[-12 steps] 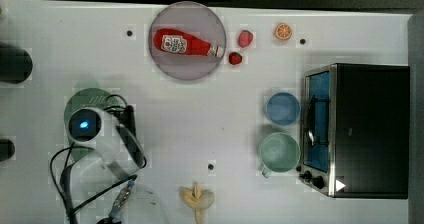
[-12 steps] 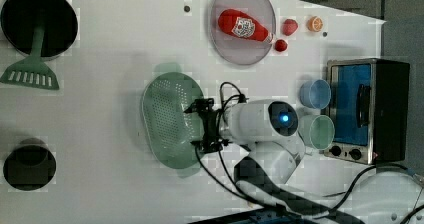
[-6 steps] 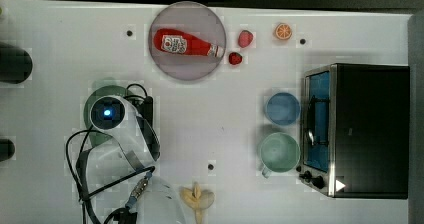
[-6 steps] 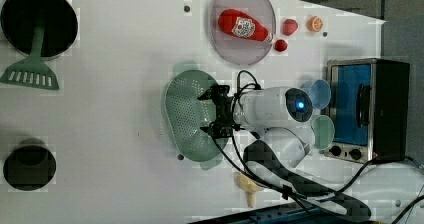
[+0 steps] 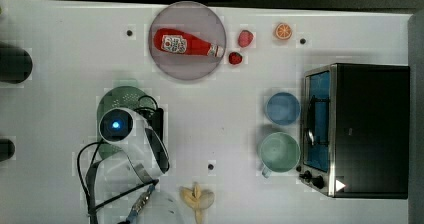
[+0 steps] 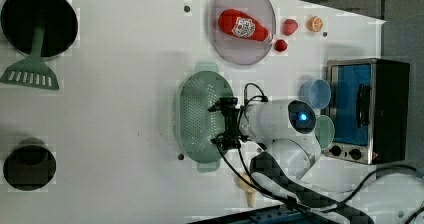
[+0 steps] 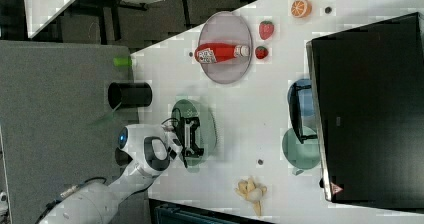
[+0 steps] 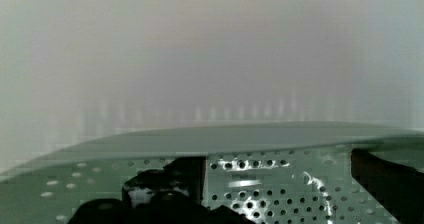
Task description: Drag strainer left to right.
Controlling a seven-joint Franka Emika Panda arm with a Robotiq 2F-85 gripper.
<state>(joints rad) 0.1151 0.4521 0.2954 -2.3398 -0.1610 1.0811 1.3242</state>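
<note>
Your gripper (image 6: 223,124) stands open inside the strainer (image 6: 197,115), against its wall on the left view's right. The strainer's long axis runs up-down in the left view, square to the drag. Finger contact with the wall appears likely, not certain.

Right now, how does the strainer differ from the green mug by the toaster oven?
The strainer is oblong with a grid of small holes and small end tabs; the green mug is round, solid-walled, with a side handle. The strainer is plainly larger than the mug. The open pincer sits at the strainer, while the mug stands alone next to the blue bowl. Both are pale green and rest on the white table.
</note>
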